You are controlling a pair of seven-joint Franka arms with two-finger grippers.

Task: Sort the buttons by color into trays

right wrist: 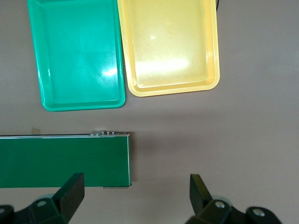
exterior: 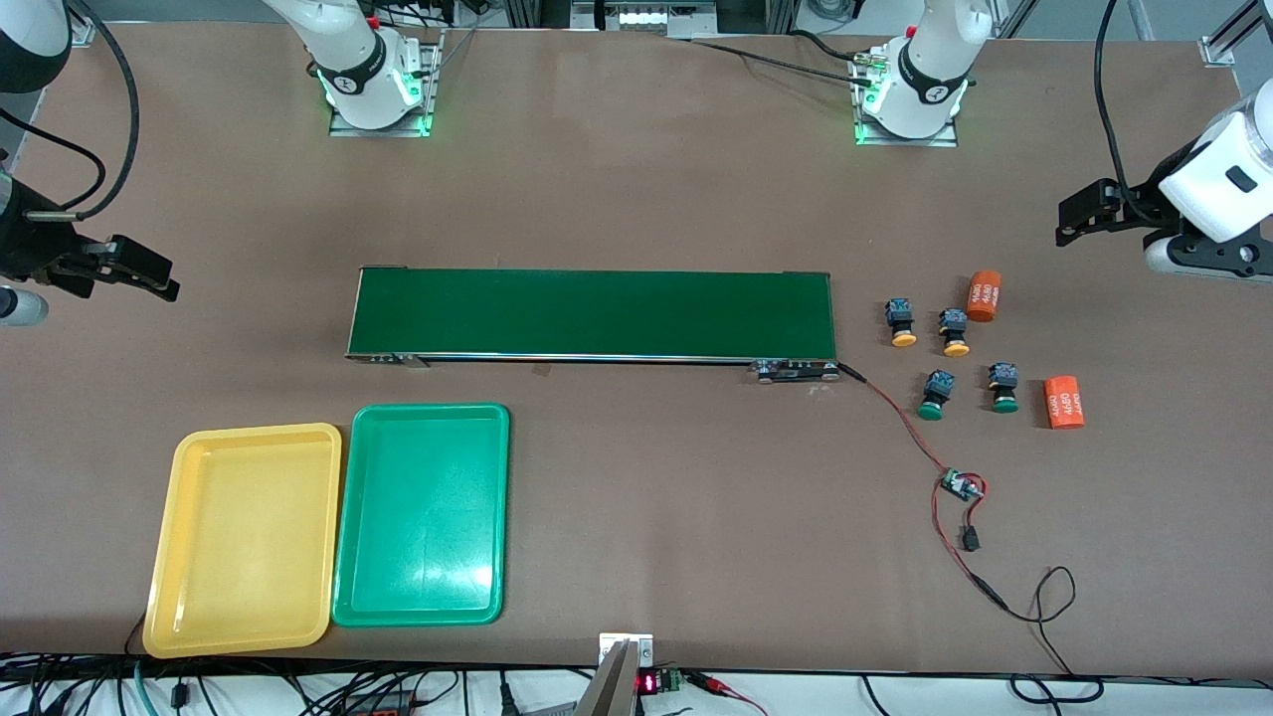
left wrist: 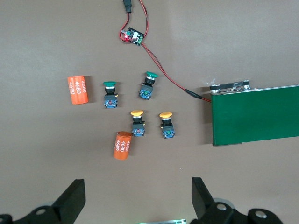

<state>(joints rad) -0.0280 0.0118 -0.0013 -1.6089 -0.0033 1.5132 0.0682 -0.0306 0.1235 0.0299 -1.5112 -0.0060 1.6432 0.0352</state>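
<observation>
Buttons [exterior: 953, 362], four small orange- and green-capped switches, sit unsorted; yellow tray [exterior: 246, 538] and green tray [exterior: 421, 514] wait; left gripper [left wrist: 138, 196] and right gripper [right wrist: 135, 193] hover wide open, empty. Next: grasp one.

You cannot read the digits on the orange cylinders [exterior: 984, 296] in the front view. The green tray [right wrist: 79, 56] and yellow tray [right wrist: 170, 46] are cut off by the right wrist view's edge.
</observation>
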